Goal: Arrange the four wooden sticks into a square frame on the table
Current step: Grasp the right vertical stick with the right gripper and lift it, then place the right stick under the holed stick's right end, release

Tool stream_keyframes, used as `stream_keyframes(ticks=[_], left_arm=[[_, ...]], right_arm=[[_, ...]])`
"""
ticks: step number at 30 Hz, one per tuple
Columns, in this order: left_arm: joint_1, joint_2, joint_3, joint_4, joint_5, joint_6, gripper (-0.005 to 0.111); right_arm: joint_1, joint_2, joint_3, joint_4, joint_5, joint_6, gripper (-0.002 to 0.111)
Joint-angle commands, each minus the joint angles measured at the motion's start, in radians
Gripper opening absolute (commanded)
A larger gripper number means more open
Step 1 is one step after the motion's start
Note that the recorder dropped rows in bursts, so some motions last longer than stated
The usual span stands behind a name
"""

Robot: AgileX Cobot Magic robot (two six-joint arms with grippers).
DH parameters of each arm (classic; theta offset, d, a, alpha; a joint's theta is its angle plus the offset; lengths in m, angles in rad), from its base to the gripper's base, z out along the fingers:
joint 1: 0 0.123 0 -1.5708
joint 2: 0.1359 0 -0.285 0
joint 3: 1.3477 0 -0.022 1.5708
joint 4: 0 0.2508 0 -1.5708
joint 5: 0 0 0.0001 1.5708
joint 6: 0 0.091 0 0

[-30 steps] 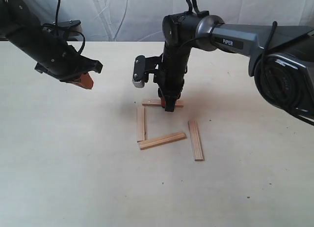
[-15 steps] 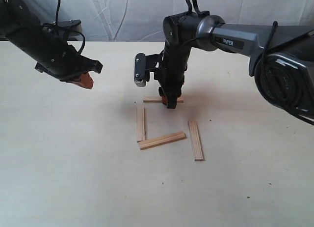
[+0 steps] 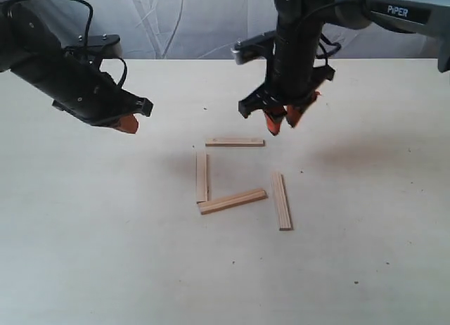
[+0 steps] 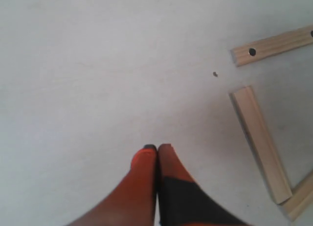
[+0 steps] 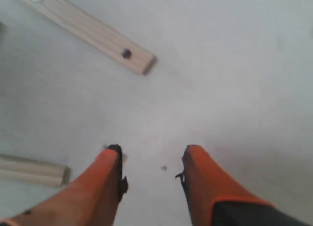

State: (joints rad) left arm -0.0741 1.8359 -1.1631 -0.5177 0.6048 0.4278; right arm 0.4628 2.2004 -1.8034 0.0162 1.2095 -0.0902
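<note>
Four pale wooden sticks lie on the cream table. The far stick, the one with two dark holes, lies crosswise. A left stick runs down from it. A slanted stick meets the left stick's near end. The right stick lies a little apart from the others. My right gripper hangs open just above and right of the far stick's end, holding nothing. My left gripper hovers shut and empty, well left of the sticks; its orange fingers touch.
A wrinkled white cloth backs the table's far edge. Small dark specks dot the tabletop. Both black arms reach in from the far side.
My right gripper has let go of the far stick, risen and swung right, turning its wrist. The far stick now lies slightly farther away. The left arm shifted a little right.
</note>
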Motion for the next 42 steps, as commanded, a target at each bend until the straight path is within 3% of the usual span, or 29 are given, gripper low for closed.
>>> stream_keyframes(ticks=[1, 5, 15, 21, 23, 27, 36, 42], left_arm=[[-0.017, -0.154, 0.165, -0.020, -0.164, -0.059, 0.000], [-0.015, -0.243, 0.227, -0.016, -0.164, -0.059, 0.000], [-0.028, -0.253, 0.266, -0.048, -0.115, -0.050, 0.000], [-0.028, -0.253, 0.275, -0.054, -0.117, -0.050, 0.000], [-0.028, -0.253, 0.279, -0.069, -0.142, -0.055, 0.000], [-0.028, -0.253, 0.316, -0.104, -0.222, -0.066, 0.000], [-0.028, -0.253, 0.324, -0.150, -0.251, -0.057, 0.000], [-0.028, -0.230, 0.317, -0.195, -0.316, -0.051, 0.000]], right_arm=[[-0.009, -0.092, 0.213, 0.074, 0.002, 0.099, 0.040], [0.006, -0.155, 0.381, 0.189, -0.215, 0.172, 0.040], [0.108, -0.161, 0.554, 0.102, -0.344, 0.282, 0.040], [0.110, -0.159, 0.592, 0.062, -0.381, 0.341, 0.039], [0.110, -0.152, 0.594, 0.062, -0.374, 0.344, 0.030], [0.107, -0.123, 0.594, 0.062, -0.341, 0.328, -0.001], [0.047, -0.194, 0.456, 0.065, -0.281, 0.357, 0.000], [0.026, -0.143, 0.315, 0.166, -0.327, 0.383, 0.000]])
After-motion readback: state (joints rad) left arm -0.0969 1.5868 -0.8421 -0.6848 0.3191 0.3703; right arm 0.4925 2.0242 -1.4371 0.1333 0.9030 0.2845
